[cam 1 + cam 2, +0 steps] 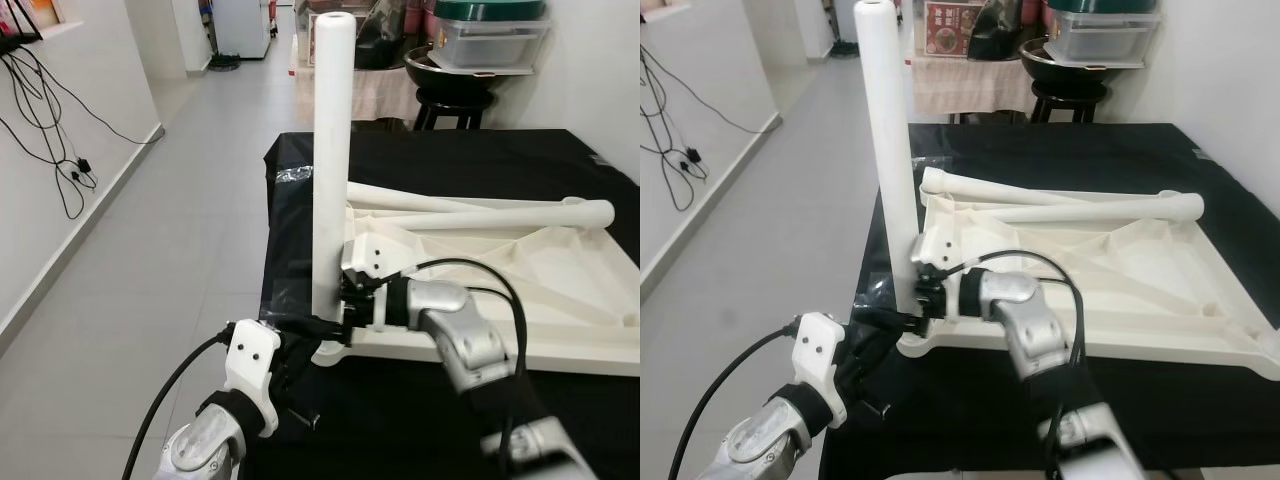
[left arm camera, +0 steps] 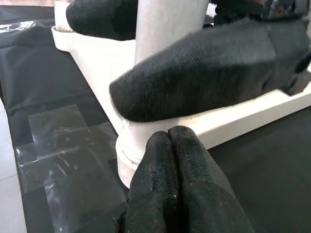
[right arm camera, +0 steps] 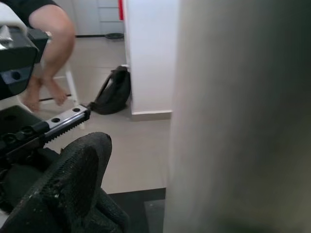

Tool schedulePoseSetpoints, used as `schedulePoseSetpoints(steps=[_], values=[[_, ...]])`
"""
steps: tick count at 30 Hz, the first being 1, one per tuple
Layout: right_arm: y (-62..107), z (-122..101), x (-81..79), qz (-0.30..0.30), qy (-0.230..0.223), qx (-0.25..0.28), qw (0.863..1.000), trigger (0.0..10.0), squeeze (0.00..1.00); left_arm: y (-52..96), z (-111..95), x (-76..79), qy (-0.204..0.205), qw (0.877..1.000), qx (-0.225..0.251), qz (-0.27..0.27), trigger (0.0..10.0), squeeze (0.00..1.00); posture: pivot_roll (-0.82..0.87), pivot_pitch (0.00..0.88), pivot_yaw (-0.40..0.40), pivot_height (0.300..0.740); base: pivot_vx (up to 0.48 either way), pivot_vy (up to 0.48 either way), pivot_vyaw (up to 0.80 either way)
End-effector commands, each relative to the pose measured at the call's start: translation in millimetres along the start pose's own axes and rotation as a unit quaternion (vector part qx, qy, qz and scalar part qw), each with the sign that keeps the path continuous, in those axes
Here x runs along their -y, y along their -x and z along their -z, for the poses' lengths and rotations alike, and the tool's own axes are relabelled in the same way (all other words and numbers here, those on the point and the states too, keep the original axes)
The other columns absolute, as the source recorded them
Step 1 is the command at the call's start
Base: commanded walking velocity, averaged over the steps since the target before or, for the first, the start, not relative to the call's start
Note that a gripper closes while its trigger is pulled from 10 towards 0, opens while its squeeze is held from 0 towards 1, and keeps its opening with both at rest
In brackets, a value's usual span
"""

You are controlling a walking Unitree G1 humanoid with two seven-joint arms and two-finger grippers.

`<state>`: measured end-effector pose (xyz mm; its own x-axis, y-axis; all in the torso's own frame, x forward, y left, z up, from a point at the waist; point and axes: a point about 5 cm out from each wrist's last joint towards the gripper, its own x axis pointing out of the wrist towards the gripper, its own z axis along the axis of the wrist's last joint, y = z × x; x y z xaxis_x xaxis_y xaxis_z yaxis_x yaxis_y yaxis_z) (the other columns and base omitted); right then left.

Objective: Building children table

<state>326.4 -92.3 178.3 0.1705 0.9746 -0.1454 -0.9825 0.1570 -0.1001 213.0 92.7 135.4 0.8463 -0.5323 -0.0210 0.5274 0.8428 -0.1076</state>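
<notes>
1. Nearest: left gripper [image 1: 325, 330] comes in from the near left, low at the near-left corner of the tabletop. In the left wrist view its two fingers [image 2: 175, 194] are pressed together with no gap, holding nothing, their tips at the round corner socket [image 2: 127, 155].
2. Right gripper [image 1: 923, 292] reaches in from the near right, pointing left, at the base of the upright leg. Its fingers sit on either side of the leg, open around it; one finger [image 2: 209, 73] crosses in front of the leg in the left wrist view.
3. Upright leg [image 1: 331, 150]: white tube, long axis vertical, bottom end in the near-left corner socket, rounded top end pointing straight up.
4. Tabletop [image 1: 1140, 290]: white plastic, lying upside down and flat on the black-covered work surface [image 1: 450, 160], ribbed underside up.
5. Two more white legs [image 1: 480, 208] lie across the tabletop's far part, long axes running roughly left-right, close together.
6. Clear tape patch [image 2: 63, 145] on the black cover just beside the socket corner.
7. Far: black stool [image 1: 452, 105] with a bowl and lidded container [image 1: 490, 35]. Grey tiled floor [image 1: 150, 250] to the left, cables [image 1: 45, 120] on the white wall.
8. Right wrist view: a person's bare legs [image 3: 48, 63] and a dark bag [image 3: 112, 92] on the floor.
</notes>
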Motion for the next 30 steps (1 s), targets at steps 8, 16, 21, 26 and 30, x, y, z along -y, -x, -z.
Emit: schedulePoseSetpoints(steps=[8,16,21,26,30], values=[[-9.2,2,12.7,-0.022,-0.027,-0.004,0.999,6.2,0.00,3.1,4,2.1,0.000,1.000,-0.009,-0.002,10.0,0.00,0.03,0.022,-0.031,0.740,0.000,0.000,0.00],[-2.7,4,18.9,-0.050,-0.035,-0.008,0.998,0.0,0.00,3.3,5,2.9,0.000,1.000,-0.010,-0.002,10.0,0.00,0.02,0.025,-0.028,0.740,0.000,0.000,0.00],[6.7,11,16.5,-0.026,-0.028,-0.002,0.999,0.0,0.00,3.1,4,1.7,0.000,1.000,-0.010,-0.002,10.0,0.00,0.01,0.026,-0.021,0.740,0.000,0.000,0.00],[8.2,23,7.1,0.034,-0.022,-0.015,0.999,0.0,0.00,3.8,4,0.2,0.000,1.000,-0.010,-0.002,10.0,0.00,0.00,0.031,-0.022,0.740,0.000,0.000,0.00],[-12.4,52,-23.5,0.313,-0.089,-0.031,0.945,0.0,0.00,5.6,3,-3.0,-0.001,1.000,-0.011,-0.003,10.0,0.00,0.00,0.042,-0.025,0.740,0.000,0.000,0.00]])
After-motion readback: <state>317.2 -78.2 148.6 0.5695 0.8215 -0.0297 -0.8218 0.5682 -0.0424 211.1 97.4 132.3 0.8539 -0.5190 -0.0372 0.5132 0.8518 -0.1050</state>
